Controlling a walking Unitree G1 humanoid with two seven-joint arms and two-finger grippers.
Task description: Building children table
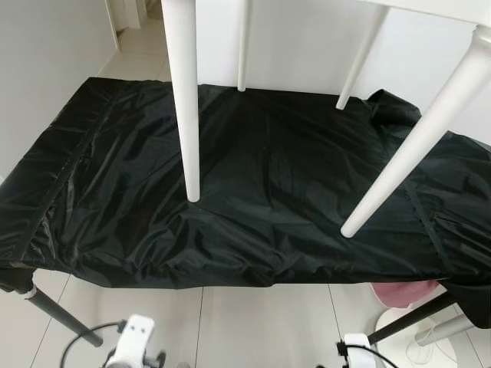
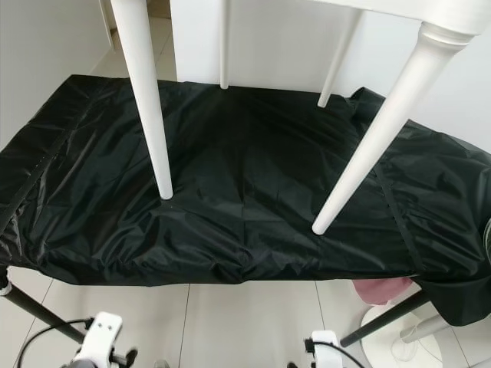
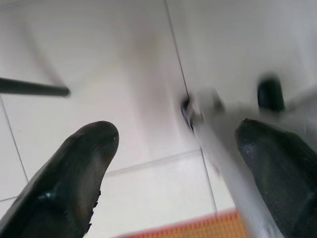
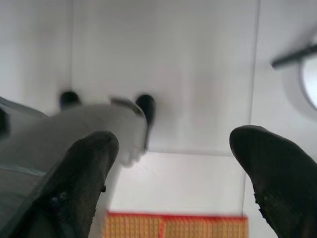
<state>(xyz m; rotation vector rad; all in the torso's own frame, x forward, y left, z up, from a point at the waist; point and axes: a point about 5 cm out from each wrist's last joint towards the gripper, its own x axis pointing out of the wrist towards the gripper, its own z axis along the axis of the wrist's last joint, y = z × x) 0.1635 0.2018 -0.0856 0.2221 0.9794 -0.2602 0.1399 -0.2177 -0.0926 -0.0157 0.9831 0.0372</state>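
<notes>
A white children's table stands upright on a work table draped in black cloth (image 1: 261, 199). Its near left leg (image 1: 184, 100) and near right leg (image 1: 418, 130) rest on the cloth, and two far legs (image 1: 243, 46) stand by the back edge. A bit of its top (image 2: 430, 11) crosses the upper right corner. Both arms hang low in front of the work table, the left arm (image 1: 134, 341) and the right arm (image 1: 357, 349). The left gripper (image 3: 176, 136) is open over the floor tiles. The right gripper (image 4: 173, 141) is open too, holding nothing.
The work table stands on dark metal legs (image 1: 57, 310). Under its right end are a pink object (image 1: 403, 291) and a white round base (image 1: 414, 337). White walls close in behind and to the left. An orange mat edge (image 4: 173, 225) lies on the floor tiles.
</notes>
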